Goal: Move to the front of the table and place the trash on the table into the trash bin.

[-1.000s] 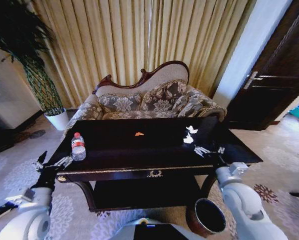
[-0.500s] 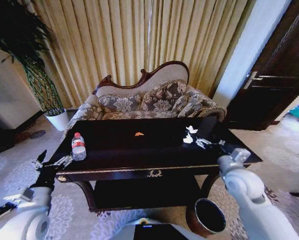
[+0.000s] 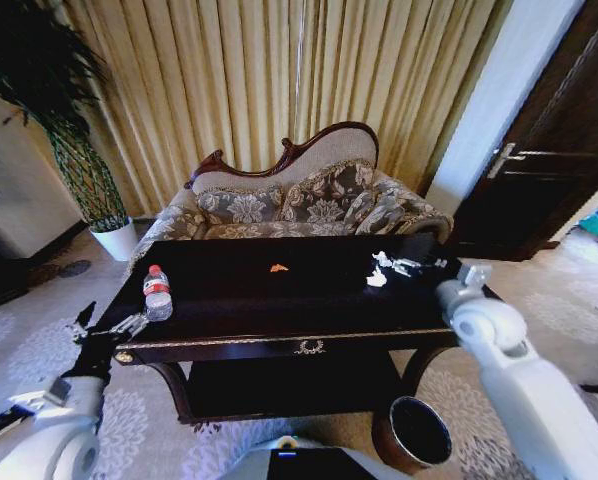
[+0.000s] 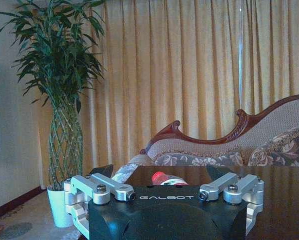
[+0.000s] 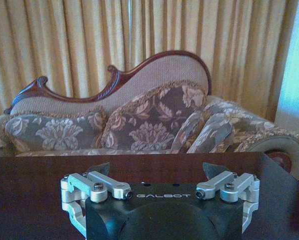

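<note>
Currently: right gripper (image 3: 411, 266) spread open, empty, just beside paper wad (image 3: 378, 270); orange scrap (image 3: 278, 267) beyond, ungrasped; trash bin (image 3: 415, 432) unfilled.

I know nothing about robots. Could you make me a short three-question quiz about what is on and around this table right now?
1. Multiple choice: on the table, which thing is the right gripper closest to? A) the water bottle B) the white paper wad C) the orange scrap
2. True or false: the trash bin stands on the floor by the table's right front leg, near the robot's right arm.
3. Fill in: the left gripper hangs off the table's left end, nearest to the ______.

Key: 1 B. 2 true. 3 water bottle.
</note>
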Tool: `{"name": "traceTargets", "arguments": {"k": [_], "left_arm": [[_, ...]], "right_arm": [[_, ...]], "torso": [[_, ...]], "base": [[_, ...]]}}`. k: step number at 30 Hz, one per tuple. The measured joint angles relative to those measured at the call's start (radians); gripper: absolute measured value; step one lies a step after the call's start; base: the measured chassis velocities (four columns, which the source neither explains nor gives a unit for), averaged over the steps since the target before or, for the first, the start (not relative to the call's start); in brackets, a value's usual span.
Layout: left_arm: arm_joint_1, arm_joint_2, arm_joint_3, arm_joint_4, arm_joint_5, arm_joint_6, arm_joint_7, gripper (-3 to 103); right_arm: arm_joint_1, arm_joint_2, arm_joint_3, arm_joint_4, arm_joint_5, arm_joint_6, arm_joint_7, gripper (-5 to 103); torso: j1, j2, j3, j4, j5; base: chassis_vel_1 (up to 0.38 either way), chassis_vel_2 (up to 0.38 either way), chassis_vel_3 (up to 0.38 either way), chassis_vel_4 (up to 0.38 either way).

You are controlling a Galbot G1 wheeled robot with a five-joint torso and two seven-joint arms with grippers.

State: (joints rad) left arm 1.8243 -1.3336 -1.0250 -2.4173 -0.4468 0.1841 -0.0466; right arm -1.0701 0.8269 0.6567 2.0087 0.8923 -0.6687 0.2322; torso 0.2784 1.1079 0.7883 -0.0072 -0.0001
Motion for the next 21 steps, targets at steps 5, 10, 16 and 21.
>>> {"name": "traceTargets", "arguments": {"k": [5,10,16,21], "left_arm": [[-0.001,-0.003,0.009,-0.002,0.005,0.001,0.000,100],[0.003,-0.005,0.011,-0.003,0.007,0.002,-0.001,100],[0.005,-0.007,0.009,-0.004,0.007,0.003,-0.001,100],[0.002,-0.006,0.010,-0.004,0.006,0.004,-0.002,100]], "right_arm": [[0.090,-0.014,-0.046,-0.040,0.089,-0.052,0.020,100],[0.145,-0.005,-0.117,-0.080,0.114,-0.055,0.042,100],[0.171,0.000,-0.167,-0.107,0.096,-0.054,0.042,100],[0.186,-0.003,-0.203,-0.139,0.078,-0.052,0.042,100]], "torso": [[0.000,0.000,0.000,0.0000,0.0000],[0.000,0.000,0.000,0.0000,0.0000],[0.000,0.000,0.000,0.0001,0.0000],[0.000,0.000,0.000,0.0000,0.0000]], "base": [[0.000,0.000,0.000,0.000],[0.000,0.000,0.000,0.000],[0.000,0.000,0.000,0.000],[0.000,0.000,0.000,0.000]]}}
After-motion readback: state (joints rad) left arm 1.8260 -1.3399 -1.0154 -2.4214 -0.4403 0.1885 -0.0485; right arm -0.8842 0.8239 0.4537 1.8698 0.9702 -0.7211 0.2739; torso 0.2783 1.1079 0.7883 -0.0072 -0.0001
